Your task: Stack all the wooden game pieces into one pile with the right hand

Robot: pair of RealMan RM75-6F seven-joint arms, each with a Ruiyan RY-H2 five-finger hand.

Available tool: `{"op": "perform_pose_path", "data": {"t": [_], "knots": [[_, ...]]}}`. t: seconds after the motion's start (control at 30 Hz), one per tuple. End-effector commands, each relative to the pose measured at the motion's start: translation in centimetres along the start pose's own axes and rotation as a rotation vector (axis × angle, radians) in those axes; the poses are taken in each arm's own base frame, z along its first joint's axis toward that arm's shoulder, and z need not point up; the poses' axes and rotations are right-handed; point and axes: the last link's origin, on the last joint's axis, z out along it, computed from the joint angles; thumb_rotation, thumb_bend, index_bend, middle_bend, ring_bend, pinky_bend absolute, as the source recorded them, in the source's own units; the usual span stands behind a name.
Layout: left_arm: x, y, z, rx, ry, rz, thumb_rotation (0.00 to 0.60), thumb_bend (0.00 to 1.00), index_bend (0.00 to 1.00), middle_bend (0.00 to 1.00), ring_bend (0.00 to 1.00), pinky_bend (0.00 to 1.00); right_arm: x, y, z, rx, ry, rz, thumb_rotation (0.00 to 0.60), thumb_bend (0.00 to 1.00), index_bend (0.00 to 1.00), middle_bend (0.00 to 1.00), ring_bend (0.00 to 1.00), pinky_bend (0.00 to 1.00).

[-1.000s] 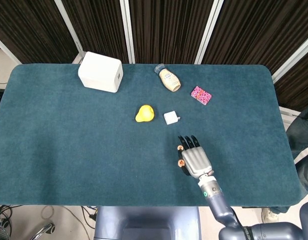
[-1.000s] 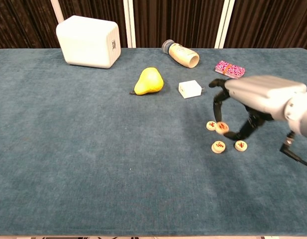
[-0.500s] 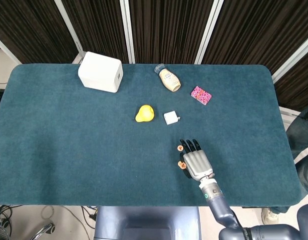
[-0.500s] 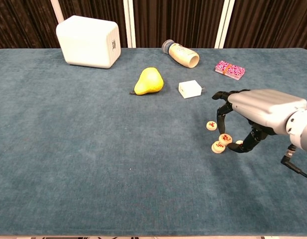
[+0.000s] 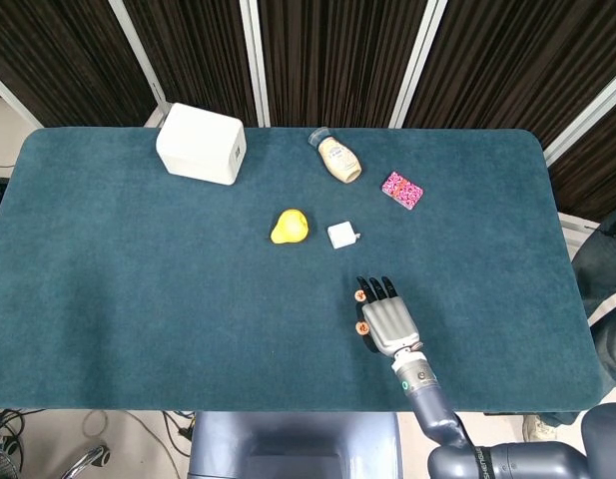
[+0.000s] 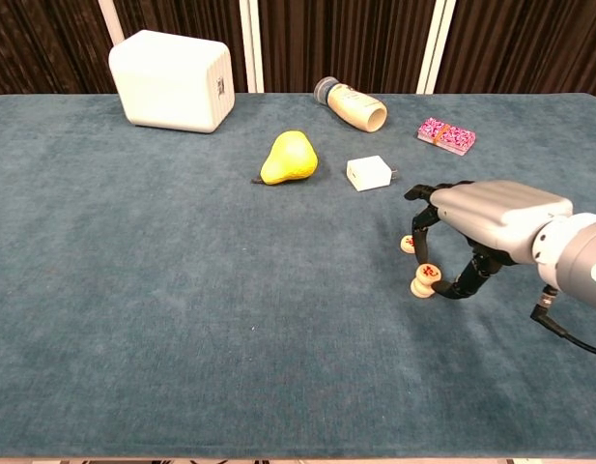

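Now the right hand (image 6: 486, 227) has slid closer, its fingers (image 6: 425, 215) pinching one wooden piece (image 6: 430, 272) onto a small pile (image 6: 422, 286), while another piece (image 6: 408, 244) waits nearby on the tabletop (image 6: 182, 290).

You are not getting any readable text here. The wooden game pieces (image 6: 425, 277) by the right hand (image 6: 491, 220) are showing red marks on top, too small to make out. The white box (image 6: 173, 79) is carrying a small dark label on its side, and it is illegible too.
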Motion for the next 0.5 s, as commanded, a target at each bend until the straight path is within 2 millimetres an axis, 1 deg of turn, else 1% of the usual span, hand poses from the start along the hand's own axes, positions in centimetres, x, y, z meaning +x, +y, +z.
{"op": "perform_pose_path", "data": {"t": [0.03, 0.5], "knots": [[0.00, 0.01, 0.00, -0.001, 0.000, 0.000, 0.600, 0.09, 0.00, 0.00, 0.00, 0.08, -0.12, -0.03, 0.20, -0.005, -0.008, 0.004, 0.600, 0.39, 0.51, 0.00, 0.00, 0.00], [-0.02, -0.02, 0.01, 0.001, -0.001, 0.003, 0.600, 0.09, 0.00, 0.00, 0.00, 0.08, -0.51, -0.14, 0.80, -0.014, -0.021, -0.011, 0.600, 0.39, 0.51, 0.00, 0.00, 0.00]]}}
